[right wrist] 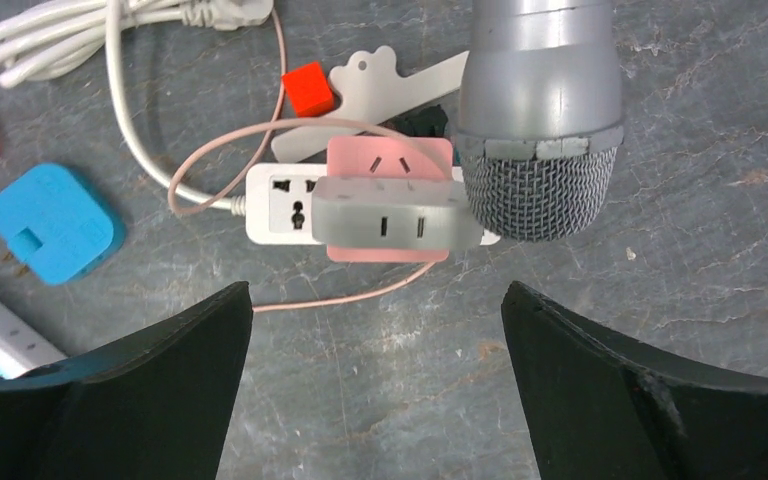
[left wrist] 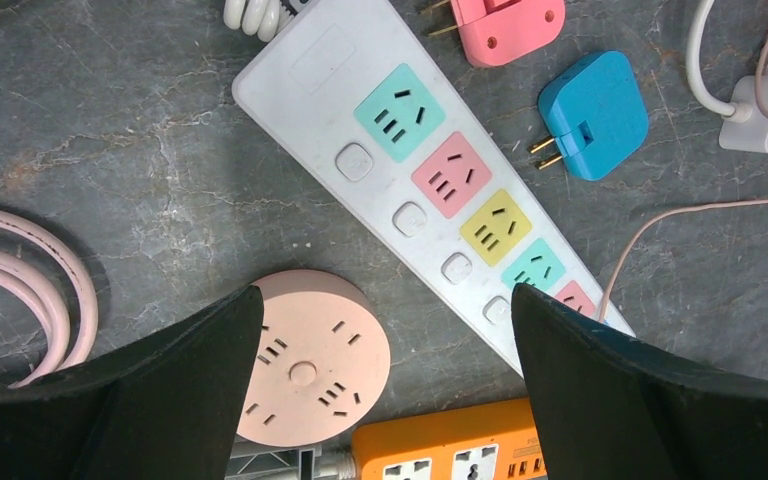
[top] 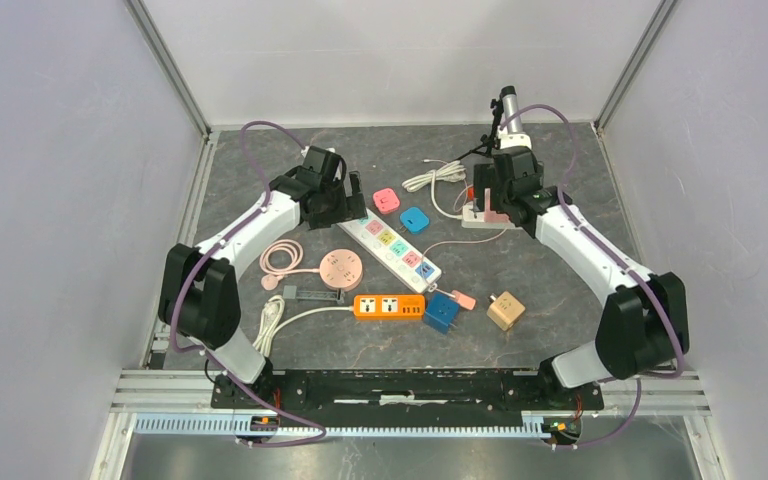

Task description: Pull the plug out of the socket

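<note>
Under right gripper (right wrist: 377, 295): grey plug (right wrist: 395, 212) seated on pink socket (right wrist: 390, 158), on top of white power strip (right wrist: 278, 205).
Plug axis: left-right across wrist view, slotted face toward camera.
Jaws: right gripper and left gripper (left wrist: 388, 292) both spread, empty.

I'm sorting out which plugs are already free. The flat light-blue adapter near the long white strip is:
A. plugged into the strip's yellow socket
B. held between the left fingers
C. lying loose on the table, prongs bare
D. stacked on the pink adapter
C: the light-blue adapter lies flat on the table beside the long white strip, with both metal prongs showing and in no socket.
</note>
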{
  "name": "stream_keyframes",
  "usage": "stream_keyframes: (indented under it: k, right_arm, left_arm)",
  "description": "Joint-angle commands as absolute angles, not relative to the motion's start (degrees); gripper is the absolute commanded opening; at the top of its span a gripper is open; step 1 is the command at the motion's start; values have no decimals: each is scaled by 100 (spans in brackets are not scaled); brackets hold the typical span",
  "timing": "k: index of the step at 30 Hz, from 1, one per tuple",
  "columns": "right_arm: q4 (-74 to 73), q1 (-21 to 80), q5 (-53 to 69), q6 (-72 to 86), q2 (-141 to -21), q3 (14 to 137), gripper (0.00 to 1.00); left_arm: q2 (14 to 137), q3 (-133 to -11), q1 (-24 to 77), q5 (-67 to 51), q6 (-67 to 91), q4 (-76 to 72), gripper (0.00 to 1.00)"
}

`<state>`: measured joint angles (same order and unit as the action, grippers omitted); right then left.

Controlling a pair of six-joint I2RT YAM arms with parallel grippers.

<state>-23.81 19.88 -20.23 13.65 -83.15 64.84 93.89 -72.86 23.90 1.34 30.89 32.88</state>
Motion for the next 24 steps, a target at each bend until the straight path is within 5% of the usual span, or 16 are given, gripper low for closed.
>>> stream_keyframes:
  k: [1,17,24]
  right_arm:
    - [-1928,1855,-2330,1741,-8505,6754,98]
    - [-973,1687,-1988,2033,-8906,6307,96]
    - [-899,1685,-1819,1946,-8921,6155,77]
  left_arm:
    - [9149,-7234,2358,62,3107,3217,100]
    - [9277,-7330,2318,-96,3161,3207,100]
    - [9280,-7304,2283,-165,3177,3207,100]
